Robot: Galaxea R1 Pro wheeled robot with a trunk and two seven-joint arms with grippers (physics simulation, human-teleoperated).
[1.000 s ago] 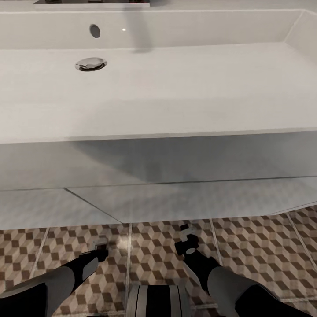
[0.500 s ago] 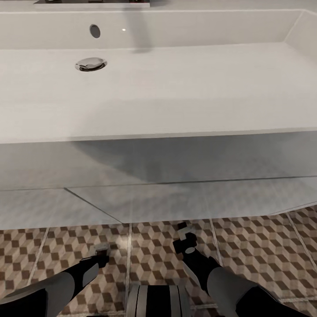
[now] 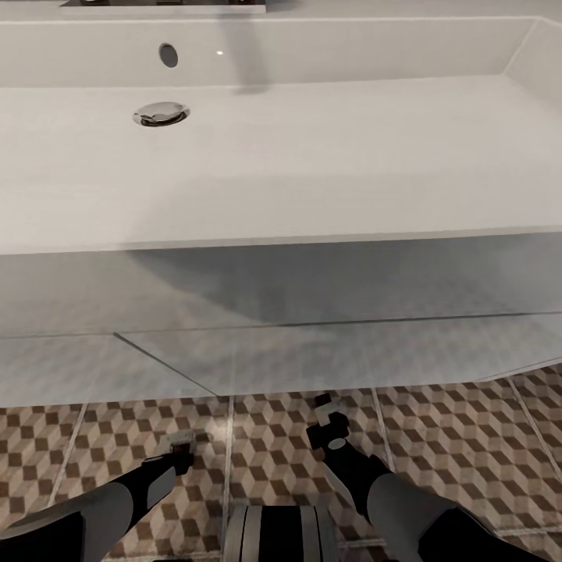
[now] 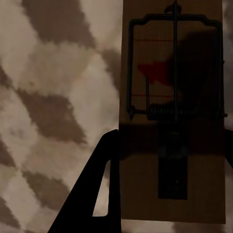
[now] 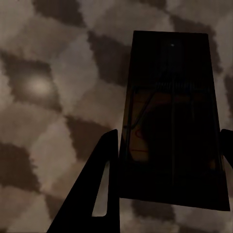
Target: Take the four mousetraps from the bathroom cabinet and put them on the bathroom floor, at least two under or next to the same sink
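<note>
My left gripper (image 3: 181,445) hangs low over the bathroom floor (image 3: 437,437), shut on a tan mousetrap (image 4: 172,121) with a dark wire spring and a red mark. The board sits between its dark fingers (image 4: 104,189), close above the cube-patterned tiles. Just in front of the sink unit, my right gripper (image 3: 329,414) is shut on a second mousetrap (image 5: 170,131), which lies in deep shadow. The wide white sink (image 3: 312,156) with its chrome drain (image 3: 160,114) spans the head view directly ahead. The cabinet is in view below it.
The white flat fronts (image 3: 312,343) under the basin come down to the tiles right ahead of both grippers. Patterned floor stretches to the left and right in front of the unit. My own trunk (image 3: 277,535) sits at the bottom centre.
My left gripper has sunk a little toward the tiles with its mousetrap. The right gripper has edged slightly left. The sink and floor have not shifted.
</note>
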